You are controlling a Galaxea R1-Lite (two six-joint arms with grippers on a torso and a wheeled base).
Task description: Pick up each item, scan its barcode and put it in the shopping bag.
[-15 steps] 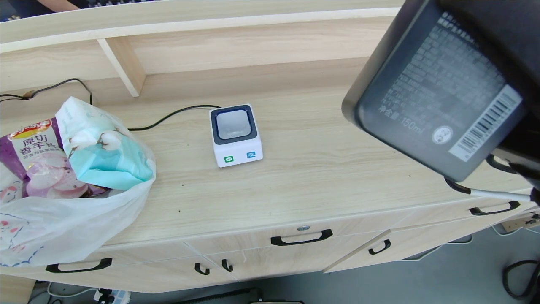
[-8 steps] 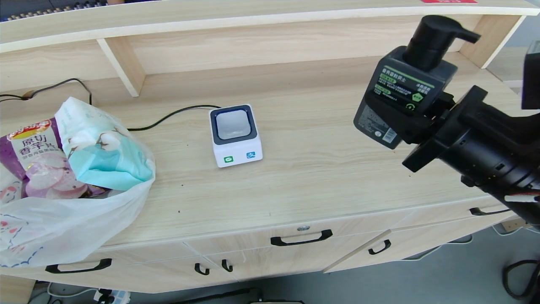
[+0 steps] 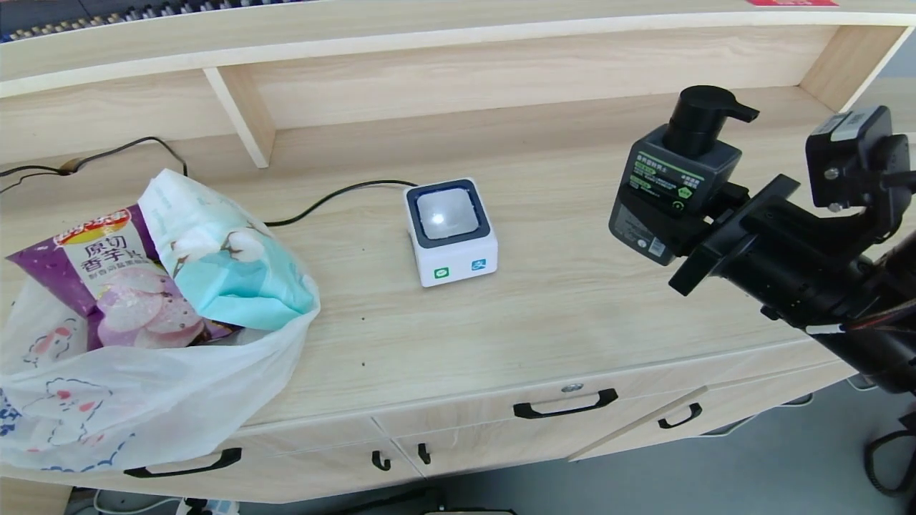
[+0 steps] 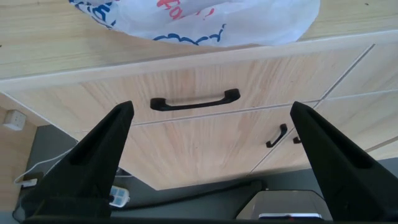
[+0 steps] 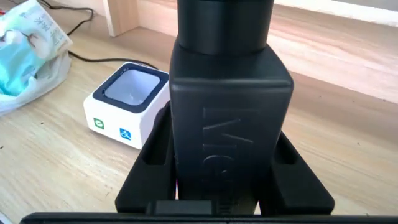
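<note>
The pale wooden counter runs from left to right, with a raised shelf along its far side. At its left end slumps the white shopping bag, its mouth gaping up and toward the far side. A purple crisp packet and a teal tissue pack already lie in it.

Above the counter's right end, clear of the surface, the right gripper has its jaws clamped on the flat sides of a dark pump bottle. It grips the lower body, and the bottle stands nearly upright with the pump head on top. The bottle looks like rigid plastic, smooth enough to slip, and probably fairly heavy if full. The square body is the sound place to hold it; the pump head would likely turn or sink under a grip. A small barcode label sits low on the side facing near-left, so the bottle likely has to tip for it to meet the reader.

The left gripper hangs low before the drawer fronts under the bag, jaws wide apart and holding nothing.

The white scanner sits mid-counter, window up, between bottle and bag and directly in the line of carry. Its black cable trails far-left, out of the way.
</note>
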